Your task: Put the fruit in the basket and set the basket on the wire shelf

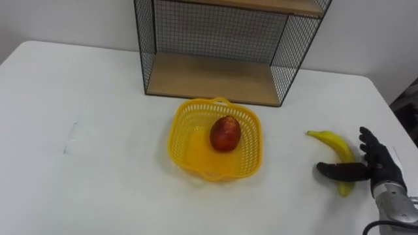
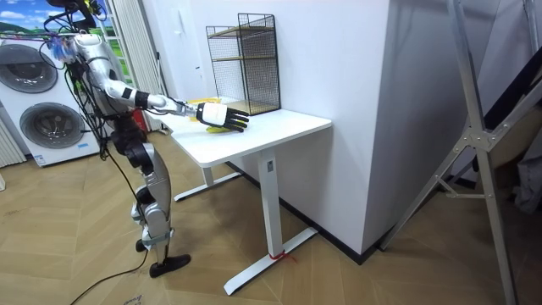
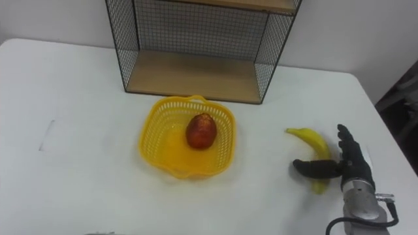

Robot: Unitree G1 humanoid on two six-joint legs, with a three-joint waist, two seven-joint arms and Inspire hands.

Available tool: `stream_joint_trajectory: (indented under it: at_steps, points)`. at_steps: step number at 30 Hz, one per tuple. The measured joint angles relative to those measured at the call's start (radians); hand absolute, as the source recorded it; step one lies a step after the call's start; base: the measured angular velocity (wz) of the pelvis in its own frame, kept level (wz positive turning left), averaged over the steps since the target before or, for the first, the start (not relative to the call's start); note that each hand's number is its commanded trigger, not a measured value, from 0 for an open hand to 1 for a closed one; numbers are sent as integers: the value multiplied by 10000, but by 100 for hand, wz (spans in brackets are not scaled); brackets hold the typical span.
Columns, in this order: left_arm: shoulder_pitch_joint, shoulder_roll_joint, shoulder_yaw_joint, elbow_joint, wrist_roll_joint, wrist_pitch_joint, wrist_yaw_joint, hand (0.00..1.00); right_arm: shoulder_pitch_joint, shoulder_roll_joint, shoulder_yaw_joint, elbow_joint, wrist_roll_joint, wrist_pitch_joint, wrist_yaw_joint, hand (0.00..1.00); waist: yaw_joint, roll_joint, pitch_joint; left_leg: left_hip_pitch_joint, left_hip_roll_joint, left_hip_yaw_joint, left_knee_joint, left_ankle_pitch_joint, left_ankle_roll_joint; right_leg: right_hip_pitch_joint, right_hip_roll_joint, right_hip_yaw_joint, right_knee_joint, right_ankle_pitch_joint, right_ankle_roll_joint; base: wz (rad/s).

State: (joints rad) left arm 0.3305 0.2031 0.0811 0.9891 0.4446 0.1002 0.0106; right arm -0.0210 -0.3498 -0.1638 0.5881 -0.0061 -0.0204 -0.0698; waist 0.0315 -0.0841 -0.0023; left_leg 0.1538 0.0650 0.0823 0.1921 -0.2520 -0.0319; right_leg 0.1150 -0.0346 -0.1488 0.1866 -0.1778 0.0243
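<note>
In the left eye view, my right hand [image 1: 381,164] is at the table's [image 1: 98,130] right edge, over the banana [image 1: 333,144]. The thumb lies across the banana's near half and the fingers point straight ahead just to its right. The hand is open and has not yet closed on anything. The yellow basket [image 1: 179,125] sits mid-table with 1 red fruit [image 1: 225,133] already inside. The wire shelf [image 1: 210,75] stands just behind it, its wooden lower board bare. I judge the step in hand to be picking up the banana, which is the last loose fruit, so fruit loading is about half done and the basket has not been moved.

The right eye view shows the same layout. The banana lies well apart from the basket, curving away from me. Next I need to curl the fingers round the banana, lift it, and carry it left to release over the basket without knocking the rim.

In the room view, I stand at the table's long side with that arm stretched out low over the white top. The table is smooth and bare apart from these things. It stands on a white frame on a wood floor [image 2: 339,271], against a white wall. Washing machines [image 2: 38,85] are behind me.
</note>
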Motion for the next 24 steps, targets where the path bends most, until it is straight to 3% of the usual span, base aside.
stream_joint_trajectory:
  at_steps: [3,9,12,13,14,24]
  points:
    - [-7,26,0,27,3,-3,-2,0,-5,-29,131,209,-66,-98,81,0,-14,10,21,83,0,-5,28,0,0,79,-1,-12,-4,-1,0,0]
    - [114,47,-13,-214,4,28,0,0,-20,-52,178,577,-608,-141,288,0,-3,-116,-14,68,-17,-36,24,-3,2,58,-16,-31,-33,-14,16,2]
    - [168,61,-6,-272,3,43,1,0,9,-53,152,754,-749,-289,313,0,-20,-81,-37,79,-16,-78,14,-4,2,103,-13,-64,-43,-10,13,3]
    - [197,62,-6,-270,5,43,3,0,15,-53,151,778,-766,-338,361,28,-33,-58,-50,77,-16,-123,28,-3,2,171,-12,-88,-28,-10,13,6]
    - [178,67,-6,-270,8,44,4,0,12,-53,144,801,-767,-348,377,100,-53,-54,-53,74,-17,-149,43,-4,2,188,-14,-114,-29,-10,13,9]
    - [177,62,21,-236,32,51,85,0,-167,-200,-147,1433,-1916,-452,262,100,22,3,-86,173,-15,-290,113,-8,0,407,-16,-251,-17,-6,5,4]
